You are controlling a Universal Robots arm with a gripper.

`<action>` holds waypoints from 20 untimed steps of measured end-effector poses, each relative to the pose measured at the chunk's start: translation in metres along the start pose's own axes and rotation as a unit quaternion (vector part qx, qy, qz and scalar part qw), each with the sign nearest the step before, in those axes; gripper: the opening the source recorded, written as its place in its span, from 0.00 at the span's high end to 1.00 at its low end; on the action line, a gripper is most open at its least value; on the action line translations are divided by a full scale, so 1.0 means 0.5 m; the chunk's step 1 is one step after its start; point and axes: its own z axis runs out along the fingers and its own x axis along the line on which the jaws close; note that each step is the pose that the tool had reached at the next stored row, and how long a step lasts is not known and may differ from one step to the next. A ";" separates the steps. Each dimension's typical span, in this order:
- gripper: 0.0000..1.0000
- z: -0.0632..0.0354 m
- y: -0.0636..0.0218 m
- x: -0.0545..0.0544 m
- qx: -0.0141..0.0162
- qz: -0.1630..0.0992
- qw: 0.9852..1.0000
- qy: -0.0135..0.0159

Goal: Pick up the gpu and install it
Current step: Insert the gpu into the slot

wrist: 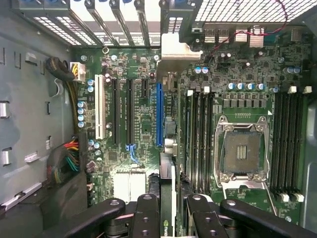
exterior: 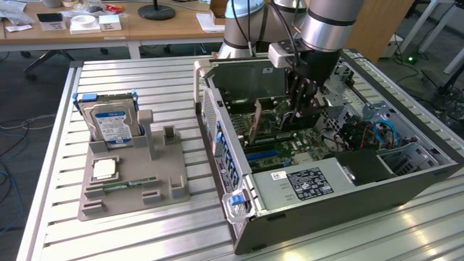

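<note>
Black-faced gpu point(wrist: 166, 181) held edge-on, clamped between the closed fingers of the claw point(wrist: 171, 201), directly above the long blue slot point(wrist: 159, 114) and in line with it. Pale metal bracket point(wrist: 174, 52) of the card at that slot's far end. Not seated in the slot. Claw point(exterior: 302, 109) lowered inside the open computer case point(exterior: 348, 206); hard drive point(exterior: 112, 128) well apart from the blue slot, outside the case.

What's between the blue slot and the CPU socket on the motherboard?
In the wrist view, a bank of black memory slots runs between them.
</note>
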 end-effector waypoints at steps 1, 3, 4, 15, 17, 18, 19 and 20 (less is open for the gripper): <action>0.74 0.003 0.000 0.000 0.000 0.000 1.000 0.000; 0.74 0.009 0.001 0.000 0.000 0.000 1.000 0.000; 0.74 0.011 0.001 0.000 0.000 0.000 1.000 0.000; 0.74 0.014 0.003 0.001 0.000 0.000 1.000 0.000; 0.74 0.015 0.004 0.002 0.000 0.000 1.000 0.000; 0.74 0.016 0.005 0.002 0.000 0.000 1.000 0.000; 0.74 0.017 0.006 0.003 0.000 0.000 1.000 0.000; 0.74 0.018 0.007 0.003 0.000 0.000 1.000 0.000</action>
